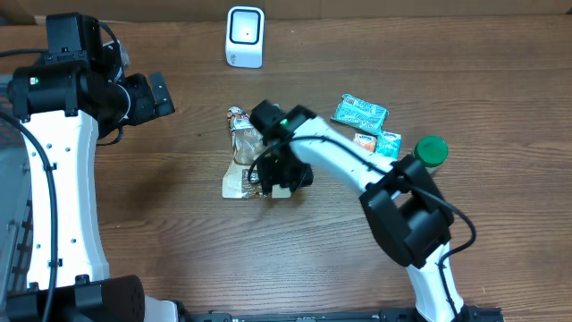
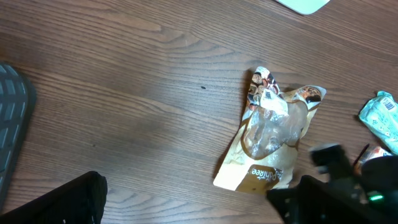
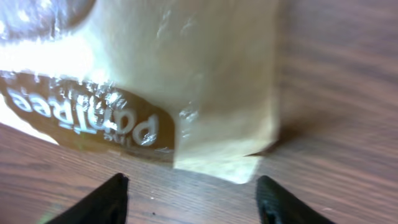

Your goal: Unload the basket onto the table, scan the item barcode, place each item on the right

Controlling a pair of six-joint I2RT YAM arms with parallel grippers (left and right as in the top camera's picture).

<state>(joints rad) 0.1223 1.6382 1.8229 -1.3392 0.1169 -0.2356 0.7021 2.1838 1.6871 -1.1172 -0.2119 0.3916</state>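
The item is a tan and brown pouch (image 1: 242, 159) with a clear window, lying flat on the wooden table (image 1: 179, 233). It also shows in the left wrist view as the pouch (image 2: 270, 134) at right of centre. My right gripper (image 1: 275, 179) hovers low over its near right corner. Its jaws are open in the right wrist view (image 3: 196, 202), and the pouch's corner (image 3: 217, 163) lies just ahead of them, untouched. The white scanner (image 1: 245, 36) stands at the back edge. My left gripper (image 1: 165, 97) hangs wide open and empty at the far left, well away from the pouch.
Two teal packets (image 1: 360, 112) (image 1: 388, 143), a small orange packet (image 1: 365, 140) and a green-capped bottle (image 1: 431, 152) lie right of the pouch, behind my right arm (image 1: 357, 165). A grey ribbed object (image 2: 12, 124) sits at the left edge of the left wrist view.
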